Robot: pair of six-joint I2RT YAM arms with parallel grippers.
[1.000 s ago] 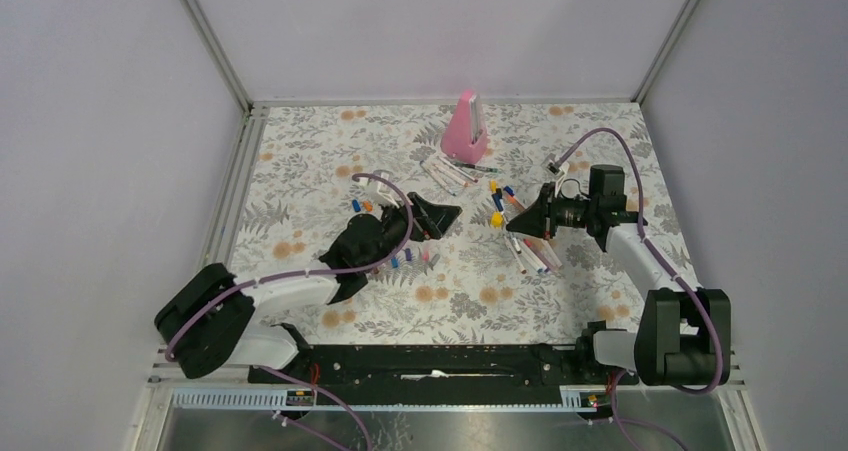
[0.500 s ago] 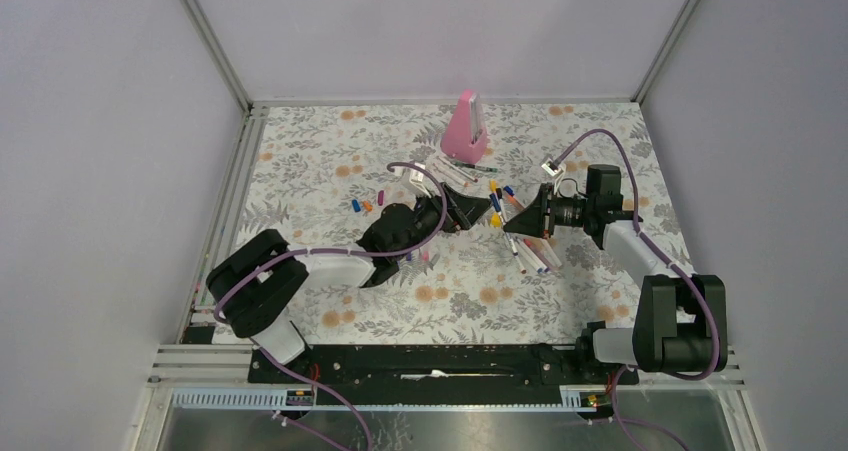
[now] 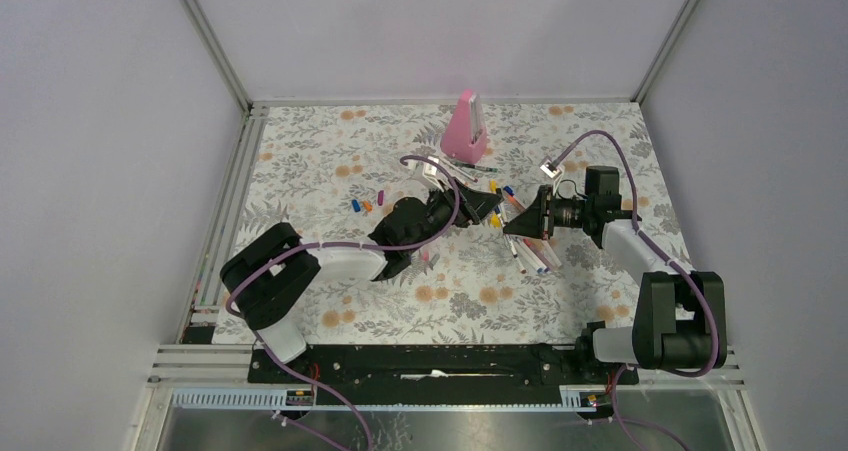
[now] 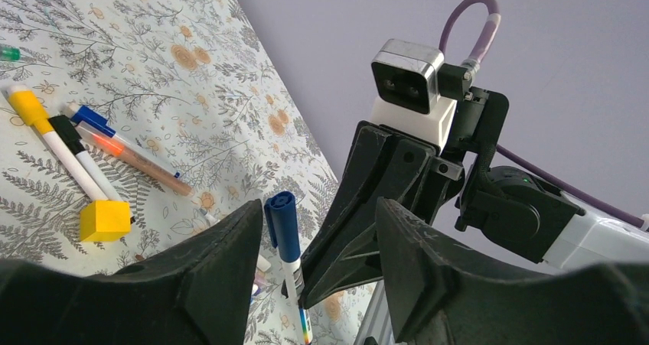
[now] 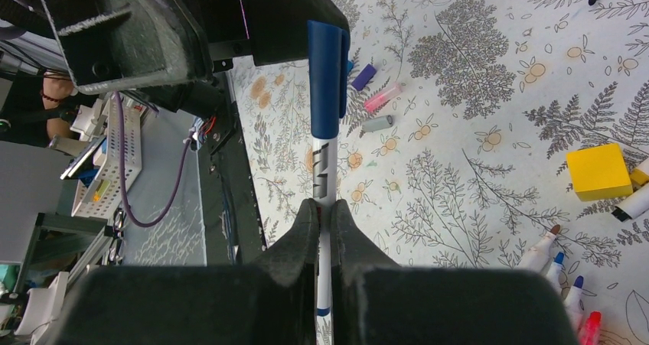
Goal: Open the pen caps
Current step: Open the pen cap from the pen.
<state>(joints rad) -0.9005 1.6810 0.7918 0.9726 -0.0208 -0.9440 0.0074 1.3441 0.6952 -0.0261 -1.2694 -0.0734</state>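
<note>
Both arms reach inward and meet just in front of the pink wedge, tips facing each other above the counter. The right fingers clamp a white pen by its barrel (blue cap aimed at the left arm). The left fingers stand half-spread, straddling that cap, not closed on it. Loose caps lie front-left of the wedge.

- Pink wedge-shaped plastic object: stands upright at the far middle of the table.
- Floral cloth, grey ferns and orange blossoms: covers the tabletop.
- Small yellow cube: rests on the cloth.
- Pale lilac wall panels: enclose three sides, joined at silver metal corner posts.
</note>
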